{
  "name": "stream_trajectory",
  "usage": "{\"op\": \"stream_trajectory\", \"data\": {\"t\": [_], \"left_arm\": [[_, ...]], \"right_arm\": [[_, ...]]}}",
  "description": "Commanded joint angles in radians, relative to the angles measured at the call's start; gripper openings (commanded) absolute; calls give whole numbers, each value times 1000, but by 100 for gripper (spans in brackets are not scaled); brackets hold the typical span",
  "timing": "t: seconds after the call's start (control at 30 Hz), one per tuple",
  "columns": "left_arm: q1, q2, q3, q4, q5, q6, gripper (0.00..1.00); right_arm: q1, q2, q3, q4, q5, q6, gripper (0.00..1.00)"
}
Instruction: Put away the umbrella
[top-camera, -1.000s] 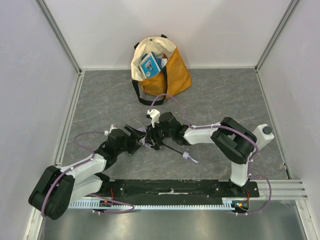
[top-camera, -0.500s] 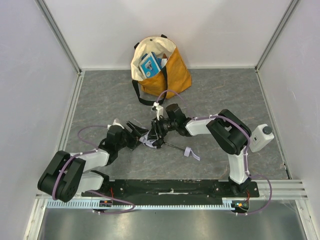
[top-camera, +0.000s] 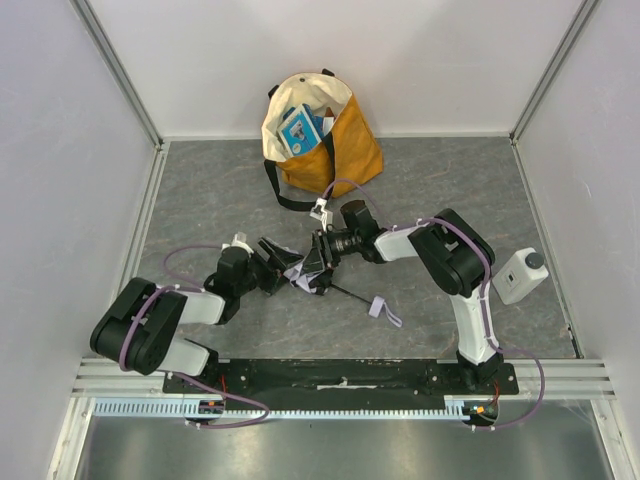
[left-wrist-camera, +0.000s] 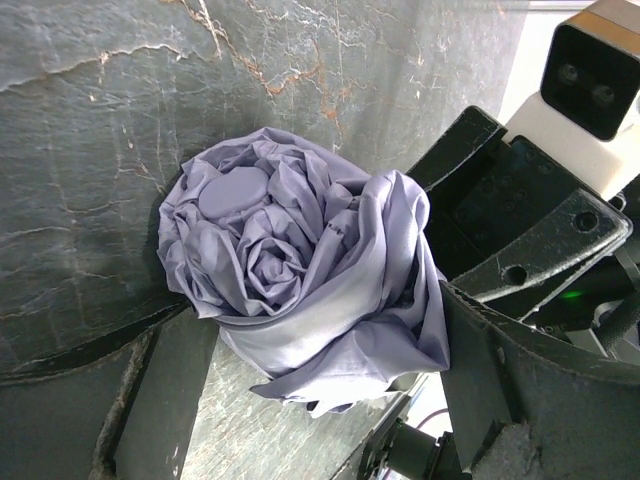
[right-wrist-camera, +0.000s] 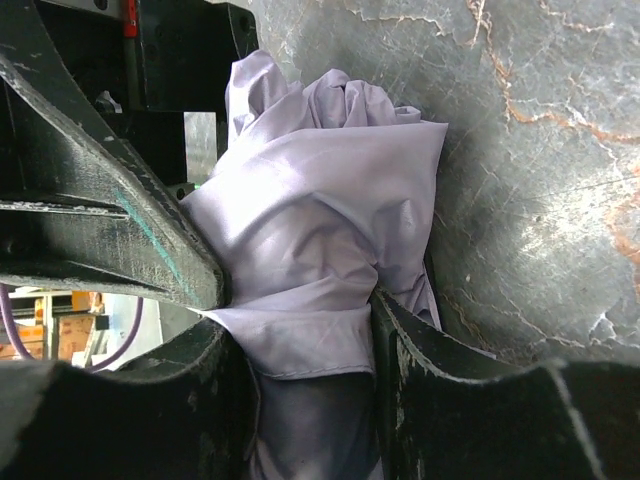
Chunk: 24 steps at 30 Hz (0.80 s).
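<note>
Overhead view wide; both wrist views close, sharing umbrella (left-wrist-camera: 300, 290).

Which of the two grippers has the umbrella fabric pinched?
The right gripper: it pinches the umbrella canopy, while the left gripper stands wide open around it.

Your L arm (top-camera: 150, 320) has folded in (elbow now off the near-left corner), nudging the L gripper (top-camera: 278, 262) further along the umbrella (top-camera: 297, 275). R arm (top-camera: 450, 255) tucked its elbow inward, and the R gripper (top-camera: 313, 275) pinched the canopy tighter. Strap (top-camera: 380, 307) stayed in about the same spot.
</note>
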Motion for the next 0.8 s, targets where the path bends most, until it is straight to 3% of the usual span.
{"op": "stream_trajectory", "data": {"t": [0.0,0.17,0.33,0.47,0.77], "left_arm": [[-10,43,-42,-197,18,-45,93],[-19,61,-29,-292,6,-142,91],[-19,127,-7,-261,-8,-201,92],[-36,182,7,-189,-2,-211,88],[-84,-74,-154,-222,-170,-81,91]], "right_arm": [[11,85,-73,-164,4,33,0],[7,53,-94,-56,-42,117,0],[9,10,-123,63,-86,205,0],[15,-12,-120,60,-92,220,0],[0,-110,-91,3,-53,232,0]]}}
